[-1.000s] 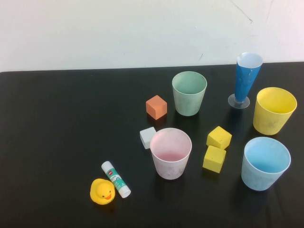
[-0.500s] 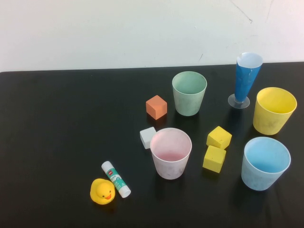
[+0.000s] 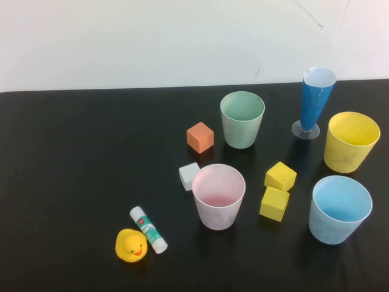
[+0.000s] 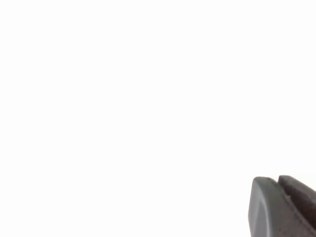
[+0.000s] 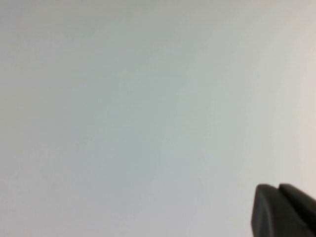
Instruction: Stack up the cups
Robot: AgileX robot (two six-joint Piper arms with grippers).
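- Clearly nothing is stacked yet: the pink cup [image 3: 219, 196], mint cup [image 3: 242, 119], blue cup [image 3: 340, 208] and yellow cup [image 3: 350, 141] each stand upright and apart on the black table [image 3: 79, 158].
- All four are matte plastic tapered tumblers, open-mouthed and alike in size, so they should nest.
- Foam-like cubes lie between them: orange cube [image 3: 200, 137], two yellow cubes [image 3: 275, 203].
- Left gripper [image 4: 284, 207] and right gripper [image 5: 282, 210] are closed, empty, facing blank wall, away from the table.
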